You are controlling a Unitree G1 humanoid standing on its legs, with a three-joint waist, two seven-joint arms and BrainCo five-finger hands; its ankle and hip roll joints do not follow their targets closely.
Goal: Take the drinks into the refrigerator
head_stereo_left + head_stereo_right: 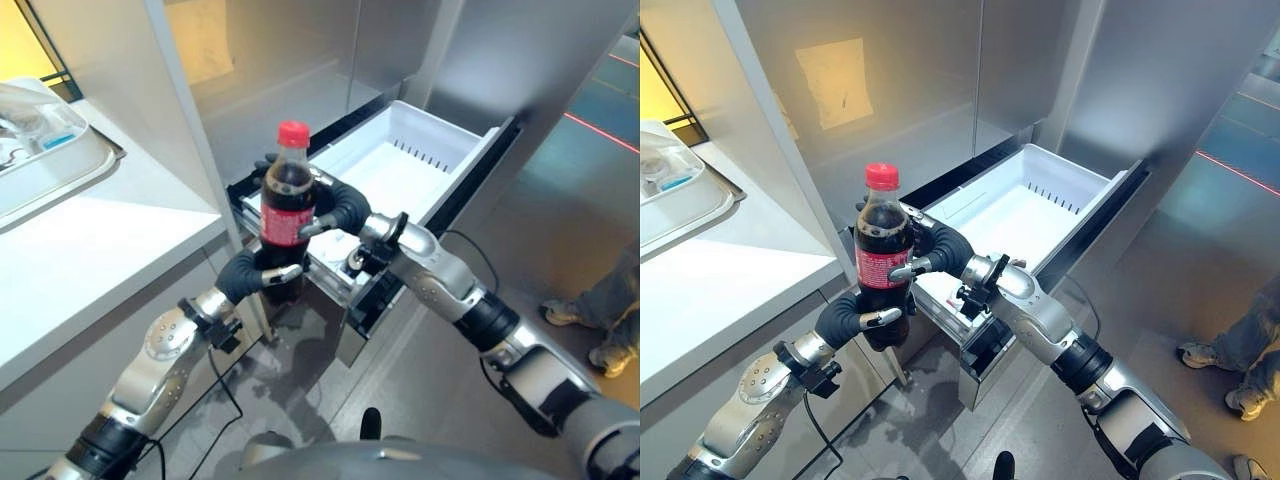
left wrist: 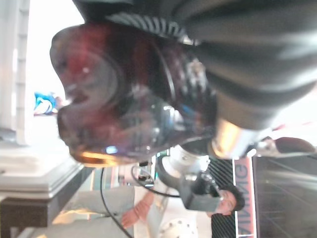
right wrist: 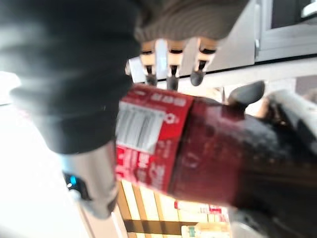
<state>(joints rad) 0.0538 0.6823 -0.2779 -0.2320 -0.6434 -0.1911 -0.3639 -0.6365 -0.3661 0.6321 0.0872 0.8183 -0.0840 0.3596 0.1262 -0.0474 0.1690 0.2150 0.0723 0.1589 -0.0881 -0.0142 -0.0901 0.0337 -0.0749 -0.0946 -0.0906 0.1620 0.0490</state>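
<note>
A cola bottle (image 1: 283,200) with a red cap and red label stands upright in the air, in front of the open white refrigerator drawer (image 1: 440,130). My left hand (image 1: 250,275) is curled round its lower part. My right hand (image 1: 340,210) is open round its middle at the label, fingers behind and thumb in front. The left wrist view looks at the bottle's base (image 2: 114,99) beside the hand's dark cover (image 2: 237,59). In the right wrist view, the fingers (image 3: 171,69) lie over the labelled bottle (image 3: 198,153).
A white counter (image 1: 90,240) runs along the left with a clear tray (image 1: 40,150) on it. Steel refrigerator doors (image 1: 940,90) rise behind the drawer. A person's shoes (image 1: 590,330) stand on the floor at the right.
</note>
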